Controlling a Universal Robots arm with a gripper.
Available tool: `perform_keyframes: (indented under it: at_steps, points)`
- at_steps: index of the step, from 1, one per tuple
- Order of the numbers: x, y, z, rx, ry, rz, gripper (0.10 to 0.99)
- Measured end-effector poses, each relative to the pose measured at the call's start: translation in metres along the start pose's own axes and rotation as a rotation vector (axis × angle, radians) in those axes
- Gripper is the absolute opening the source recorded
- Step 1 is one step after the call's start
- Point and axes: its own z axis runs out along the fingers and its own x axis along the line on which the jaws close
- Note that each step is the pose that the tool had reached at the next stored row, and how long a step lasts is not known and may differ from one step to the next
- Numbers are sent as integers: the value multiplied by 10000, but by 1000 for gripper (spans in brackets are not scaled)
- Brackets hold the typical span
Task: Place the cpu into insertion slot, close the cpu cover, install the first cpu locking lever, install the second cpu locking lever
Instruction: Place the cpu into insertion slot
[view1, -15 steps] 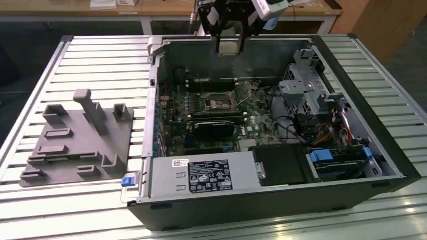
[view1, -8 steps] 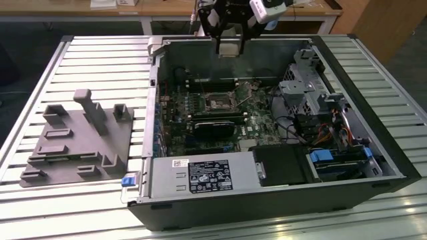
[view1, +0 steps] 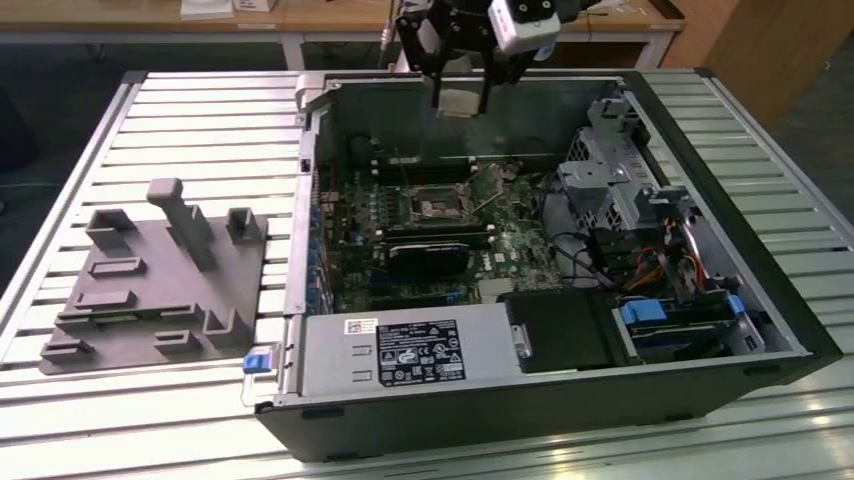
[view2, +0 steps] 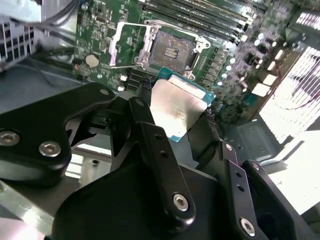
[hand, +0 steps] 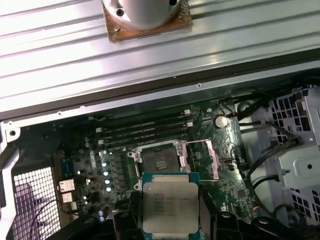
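In the exterior view, the gripper (view1: 462, 92) hangs above the far wall of the open computer case (view1: 747, 300). Its fingers are clamped on the cpu (view1: 458, 103), which sits between them. The insertion slot (view1: 437, 207) lies on the green board inside the case, well apart from the chip and uncovered.

In the second wrist view, the cpu (view2: 177, 107) is tilted, its bright metal top showing. A black finger (view2: 150, 132) presses against one edge, with its partner on the opposite edge. Beyond the chip the insertion slot (view2: 172, 50) is bare, and the cpu cover (view2: 125, 42) stands swung open beside it.

In the first wrist view, the cpu (hand: 171, 207) sits between the dark fingers (hand: 124, 224). The insertion slot (hand: 157, 162) lies just past it, apart from it. The open cpu cover (hand: 199, 160) lies beside the socket.
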Motion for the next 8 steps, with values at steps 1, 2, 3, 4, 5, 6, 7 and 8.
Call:
perform_keyframes:
  at_steps: [1, 2, 3, 4, 5, 6, 7, 8]
  points:
    - [0, -1, 9, -4, -17, 185, 537]
    - [-1, -3, 31, -11, -50, 554, 537]
    - [-1, -4, 43, -13, -66, 734, 537]
    - [-1, -5, 56, -17, -82, 912, 537]
    - [-1, -6, 69, -21, -98, 1098, 537]
    - [-2, -7, 81, -24, -115, 1276, 537]
    - [-2, -8, 94, -28, -131, 1456, 537]
    - [-2, -9, 106, -32, -147, 1634, 537]
